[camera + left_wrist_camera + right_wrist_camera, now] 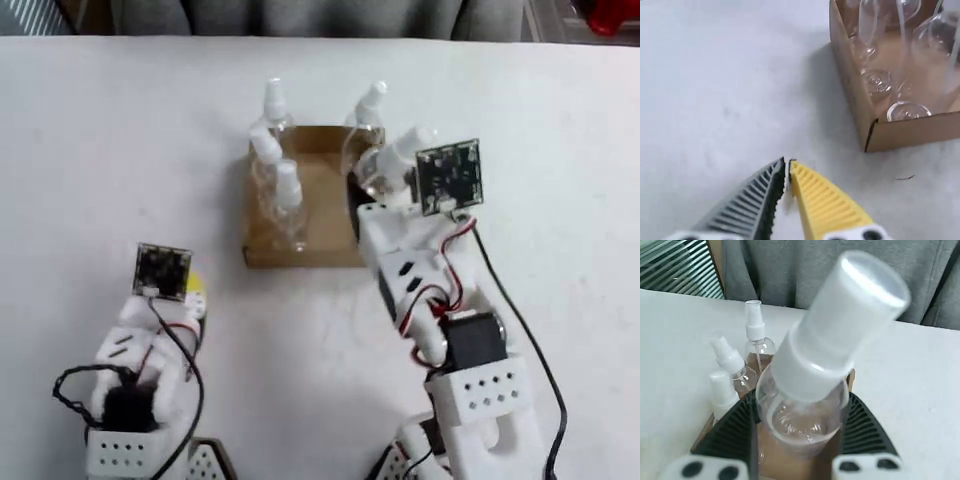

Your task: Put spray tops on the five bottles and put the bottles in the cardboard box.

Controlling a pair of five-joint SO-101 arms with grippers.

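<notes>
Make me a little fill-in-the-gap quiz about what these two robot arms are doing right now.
1. The right hand is shut on a clear ____ with a spray top.
2. What it holds hangs above the cardboard ____.
3. The left hand, one finger grey and the other ____, is shut on nothing.
Missing words: bottle; box; yellow.
</notes>
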